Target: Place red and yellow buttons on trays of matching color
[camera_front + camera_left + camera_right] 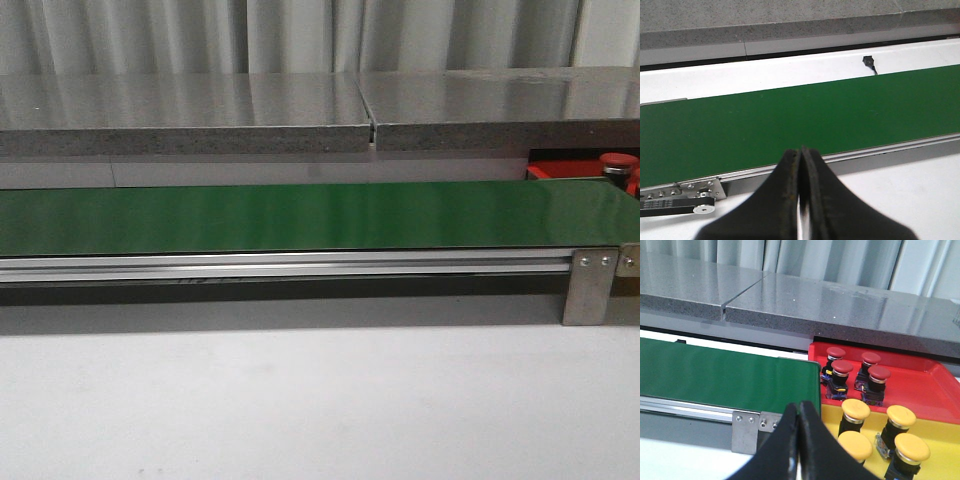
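The long green conveyor belt (300, 218) runs bare from end to end, nothing riding on it. Behind it stretches a grey speckled stone ledge (180, 112). Off the belt's right end the bright red shallow plastic tray (920, 385) holds four red-capped push buttons (843, 368), upright, near its edge by the belt; just beside it, the yellow tray (935, 432) holds four yellow-capped buttons (855, 410). Sorting looks finished, or waiting on more. The left gripper (801, 165) and right gripper (799, 415) hang with fingers pressed together, empty, nothing blocking them.
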`<state>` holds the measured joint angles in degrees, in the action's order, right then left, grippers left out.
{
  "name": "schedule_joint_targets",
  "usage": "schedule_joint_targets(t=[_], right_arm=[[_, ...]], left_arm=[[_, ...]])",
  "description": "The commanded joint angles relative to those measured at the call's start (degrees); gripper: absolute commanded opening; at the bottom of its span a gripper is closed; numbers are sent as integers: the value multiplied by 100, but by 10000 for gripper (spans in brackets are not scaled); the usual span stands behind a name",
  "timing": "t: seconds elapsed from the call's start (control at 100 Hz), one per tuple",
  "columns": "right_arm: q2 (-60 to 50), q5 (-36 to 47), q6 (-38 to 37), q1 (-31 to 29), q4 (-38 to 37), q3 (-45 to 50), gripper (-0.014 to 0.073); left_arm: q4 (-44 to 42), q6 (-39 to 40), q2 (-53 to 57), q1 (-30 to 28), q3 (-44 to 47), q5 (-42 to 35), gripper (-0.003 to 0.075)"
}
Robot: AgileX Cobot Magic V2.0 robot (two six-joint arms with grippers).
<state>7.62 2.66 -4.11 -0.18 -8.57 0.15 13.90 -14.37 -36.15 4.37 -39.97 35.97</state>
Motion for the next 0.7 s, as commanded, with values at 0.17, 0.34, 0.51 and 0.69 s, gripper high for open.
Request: schedule_joint_targets(t=[0.17, 0.34, 0.51, 0.69], right_arm=[[-921, -37, -30, -21, 85, 89, -68], [-919, -64, 162, -21, 265, 89, -68], [-919, -14, 575, -21, 621, 89, -68], [-913, 71, 569, -21, 621, 83, -68]], left_arm=[[67, -4, -7, 48, -161, -422, -19], [67, -4, -7, 48, -161, -419, -19], [67, -4, -7, 48, -161, -419, -19], [67, -4, -7, 48, -161, -419, -19]])
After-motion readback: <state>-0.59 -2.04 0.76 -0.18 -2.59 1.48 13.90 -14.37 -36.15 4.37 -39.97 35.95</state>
